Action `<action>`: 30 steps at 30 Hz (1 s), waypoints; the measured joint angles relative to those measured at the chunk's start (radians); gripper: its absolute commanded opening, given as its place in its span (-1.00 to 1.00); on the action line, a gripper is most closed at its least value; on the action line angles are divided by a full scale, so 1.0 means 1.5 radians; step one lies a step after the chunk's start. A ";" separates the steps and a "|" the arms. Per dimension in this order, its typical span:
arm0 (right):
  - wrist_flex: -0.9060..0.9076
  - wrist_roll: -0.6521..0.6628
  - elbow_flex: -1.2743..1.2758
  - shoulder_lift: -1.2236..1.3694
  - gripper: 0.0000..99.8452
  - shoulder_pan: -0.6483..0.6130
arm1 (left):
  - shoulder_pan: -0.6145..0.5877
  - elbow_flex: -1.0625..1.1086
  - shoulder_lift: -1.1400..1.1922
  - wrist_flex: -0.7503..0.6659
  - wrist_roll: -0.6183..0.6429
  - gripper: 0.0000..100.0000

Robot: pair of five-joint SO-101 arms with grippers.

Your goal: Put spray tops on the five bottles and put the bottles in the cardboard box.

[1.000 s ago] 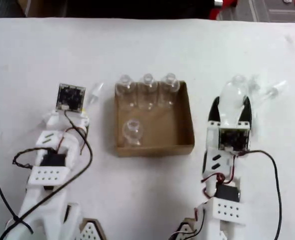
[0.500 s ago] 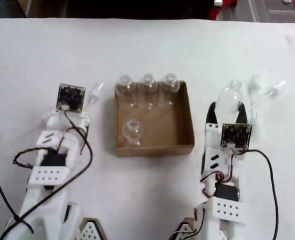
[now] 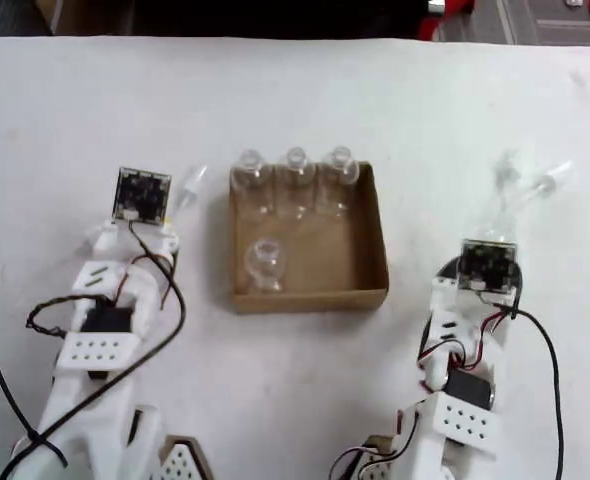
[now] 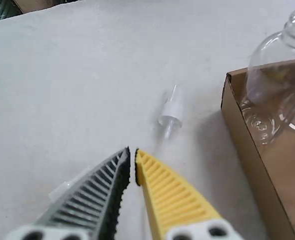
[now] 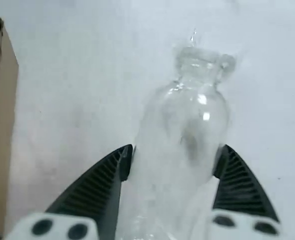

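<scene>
My right gripper [image 5: 175,150] is shut on a clear bottle [image 5: 182,135] with an open neck, its black fingers [image 5: 100,185] on either side of the body. The right arm [image 3: 475,300] stands right of the cardboard box [image 3: 310,297]. Several clear bottles without tops stand in the box, three along the far wall [image 3: 295,180] and one near the front left [image 3: 265,262]. My left gripper [image 4: 132,152] is shut and holds nothing, just short of a white spray top [image 4: 168,117] that lies on the table left of the box [image 4: 257,165].
Two more spray tops [image 3: 550,180] lie on the white table beyond the right arm. The left arm [image 3: 105,300] stands left of the box. The box wall [image 5: 0,125] shows beside the held bottle. A dark edge runs along the table's far side.
The right arm has tilted its wrist with the bottle in its gripper. The left arm has not moved.
</scene>
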 measured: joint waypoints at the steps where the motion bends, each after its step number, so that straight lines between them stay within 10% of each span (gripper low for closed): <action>1: 0.006 0.019 0.000 0.000 -0.70 0.002 | 0.000 0.000 0.000 0.000 0.000 -0.95; 10: 0.241 0.051 -0.097 0.001 -0.32 0.065 | 0.000 0.000 0.000 0.000 0.000 -0.95; 30: 0.570 0.105 -0.478 0.155 -0.46 0.124 | 0.000 0.000 0.000 0.000 0.000 -0.95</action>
